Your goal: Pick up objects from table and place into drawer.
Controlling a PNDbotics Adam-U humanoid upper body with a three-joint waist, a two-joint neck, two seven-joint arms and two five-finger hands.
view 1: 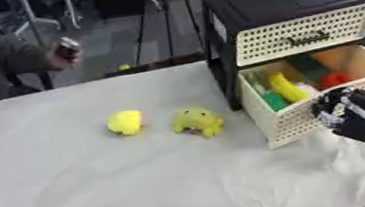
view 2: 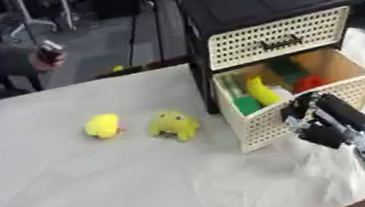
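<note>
Left eye view shows the robot's right hand [view 1: 339, 114] at the near front of the open lower drawer [view 1: 298, 118] of a small cabinet [view 1: 283, 1]. The hand is dark and bunched against the woven drawer front; whether its fingers are apart or together cannot be told, and nothing is visibly held. The drawer already holds a yellow piece, green pieces and a red one. Two yellow plush toys are left on the white-covered table [view 1: 83, 189]: a frog-like toy [view 1: 197, 120] just left of the drawer, and a rounder one [view 1: 125, 121] farther left. Both lie to the left of the hand, the frog-like toy nearer, its long axis running from far left to near right. The left hand is out of sight, so the right is the likelier one to reach.
</note>
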